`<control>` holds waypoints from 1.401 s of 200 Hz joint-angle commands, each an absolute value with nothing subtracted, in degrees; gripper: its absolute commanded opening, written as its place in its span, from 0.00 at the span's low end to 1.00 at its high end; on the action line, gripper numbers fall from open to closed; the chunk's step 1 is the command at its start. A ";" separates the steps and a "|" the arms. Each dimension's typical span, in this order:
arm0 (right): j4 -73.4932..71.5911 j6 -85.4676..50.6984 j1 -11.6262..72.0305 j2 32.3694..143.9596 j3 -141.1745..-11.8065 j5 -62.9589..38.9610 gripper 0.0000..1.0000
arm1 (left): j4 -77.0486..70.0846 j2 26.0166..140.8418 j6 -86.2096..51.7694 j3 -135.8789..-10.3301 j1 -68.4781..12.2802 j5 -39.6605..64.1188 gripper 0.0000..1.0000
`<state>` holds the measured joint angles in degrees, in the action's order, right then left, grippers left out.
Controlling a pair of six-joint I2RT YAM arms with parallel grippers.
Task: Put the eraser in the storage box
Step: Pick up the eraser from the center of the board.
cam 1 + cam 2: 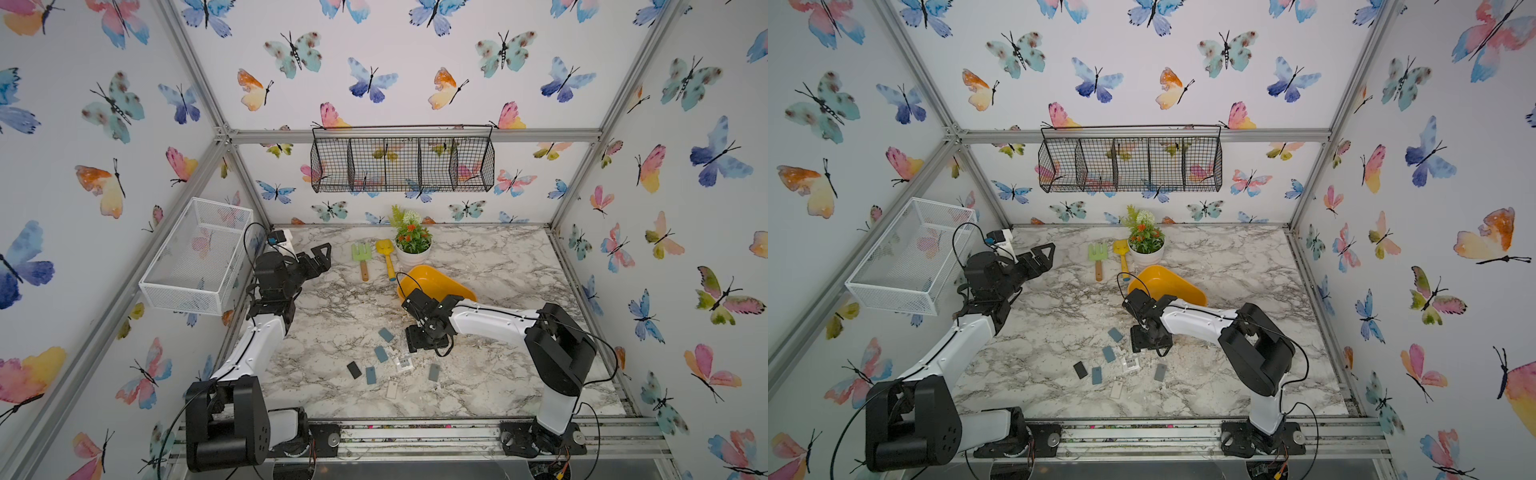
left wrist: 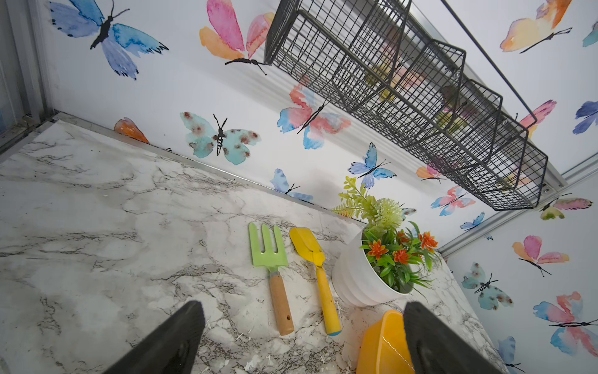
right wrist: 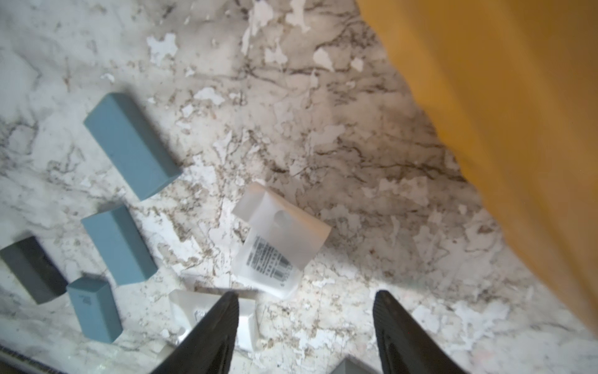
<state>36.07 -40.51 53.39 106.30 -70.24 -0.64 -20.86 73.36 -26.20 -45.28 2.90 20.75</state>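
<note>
Several erasers lie loose on the marble table: blue blocks point(image 1: 386, 335) point(image 1: 380, 354) point(image 3: 131, 145) point(image 3: 118, 244), a dark one point(image 1: 354, 370) point(image 3: 32, 268) and a grey one point(image 1: 434, 372). The storage box point(image 1: 432, 286) point(image 1: 1167, 284) point(image 3: 501, 113) is a yellow tub just behind them. My right gripper point(image 1: 424, 345) point(image 3: 305, 301) points down beside the erasers, its jaws apart over bare table; a grey corner point(image 3: 348, 366) shows at the frame edge between them. My left gripper point(image 1: 320, 253) point(image 2: 304, 307) hangs open at the far left, holding nothing.
Clear plastic wrappers point(image 3: 275, 239) point(image 1: 391, 390) lie among the erasers. A green toy rake point(image 1: 360, 255), a yellow toy shovel point(image 1: 386, 257) and a potted plant point(image 1: 412, 243) stand at the back. A white mesh basket point(image 1: 199, 257) and a black wire basket point(image 1: 403, 162) hang on the walls.
</note>
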 commanded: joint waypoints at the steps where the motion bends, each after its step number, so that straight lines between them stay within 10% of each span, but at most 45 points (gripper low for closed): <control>1: 40.34 -42.00 54.14 108.41 -73.21 3.31 0.63 | -22.50 74.16 -26.06 -46.49 2.81 22.50 0.98; 87: 42.00 -41.84 55.61 113.99 -77.43 3.19 0.63 | -21.29 73.70 -24.23 -46.76 2.81 21.46 0.98; 181: 39.90 -39.25 56.16 114.59 -77.48 5.00 0.20 | -20.67 74.48 -23.56 -46.76 2.84 22.14 0.98; 280: 47.75 -32.11 52.88 105.19 -92.22 10.02 0.20 | -20.04 76.09 -24.25 -47.72 2.84 22.47 0.98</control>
